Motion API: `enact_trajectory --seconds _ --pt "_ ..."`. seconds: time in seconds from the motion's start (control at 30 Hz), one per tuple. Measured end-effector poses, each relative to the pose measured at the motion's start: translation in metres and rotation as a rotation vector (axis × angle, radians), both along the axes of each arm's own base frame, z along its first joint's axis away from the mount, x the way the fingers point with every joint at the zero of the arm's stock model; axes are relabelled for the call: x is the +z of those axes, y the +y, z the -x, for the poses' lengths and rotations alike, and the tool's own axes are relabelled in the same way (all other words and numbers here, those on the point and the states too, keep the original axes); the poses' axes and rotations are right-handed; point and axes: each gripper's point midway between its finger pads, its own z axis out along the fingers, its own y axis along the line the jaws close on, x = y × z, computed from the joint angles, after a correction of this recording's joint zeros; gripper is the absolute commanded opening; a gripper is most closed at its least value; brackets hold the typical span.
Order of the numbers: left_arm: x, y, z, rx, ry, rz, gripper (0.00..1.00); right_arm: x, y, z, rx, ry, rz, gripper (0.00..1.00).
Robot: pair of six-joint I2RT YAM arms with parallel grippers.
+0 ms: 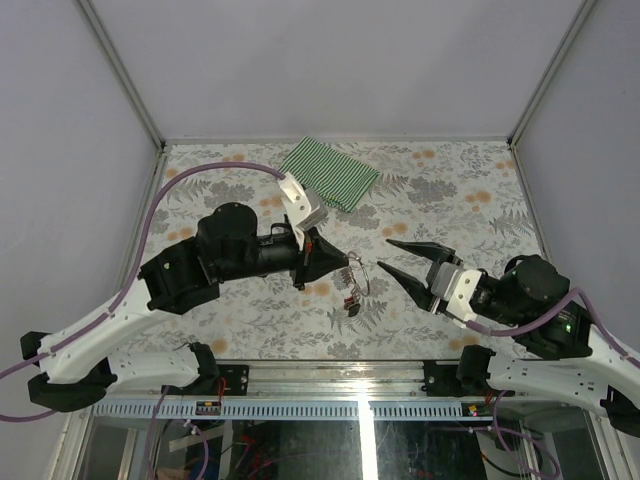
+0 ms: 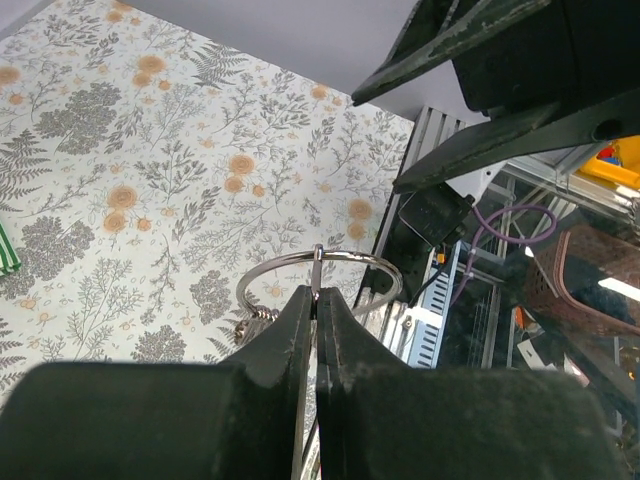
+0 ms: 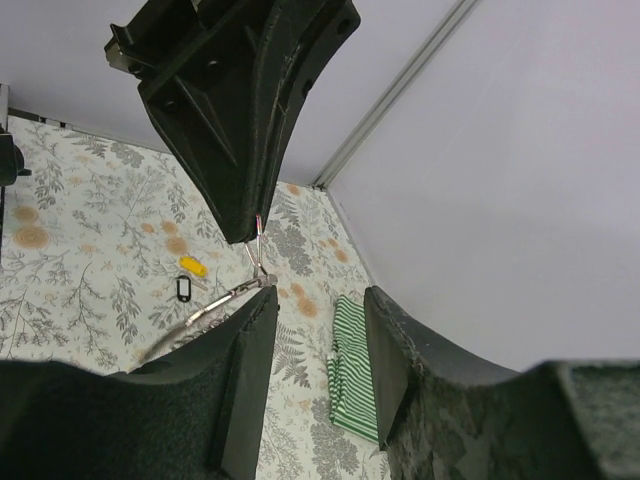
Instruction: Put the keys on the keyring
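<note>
Top external: left pincer [image 1: 346, 262] clamps the keyring [image 1: 355, 285], ring jutting toward the wide right pincer [image 1: 383, 253].

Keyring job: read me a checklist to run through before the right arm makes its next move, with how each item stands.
1. Left tool clamped on the keyring: ok.
2. Right tool open: ok.
3. Right tool holds a key: not ok, it is empty.
4. Keys findable: ok, the yellow-tagged key and black-tagged key lie on the table near the ring.
5. Ring's split spread for threading: cannot tell.
6. Striped cloth out of the way: ok, it is toward the far edge.
</note>
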Motion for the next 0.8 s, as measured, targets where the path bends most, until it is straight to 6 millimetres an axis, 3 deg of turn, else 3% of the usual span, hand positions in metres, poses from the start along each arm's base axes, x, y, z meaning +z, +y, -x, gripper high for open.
enact_trajectory --seconds 0.23,0.53,0.8 --pt "0.003 0.004 0.007 -0.031 -0.019 0.001 0.0 -0.002 0.005 0.003 0.026 0.001 0.01 0.46" --pt "0.003 0.006 0.0 0.009 -0.024 -0.001 0.0 -0.001 0.029 0.004 0.085 0.037 0.038 0.57" --pt "0.003 0.008 -0.006 0.051 -0.019 0.0 0.0 -0.023 0.042 -0.003 0.079 0.057 0.121 0.59"
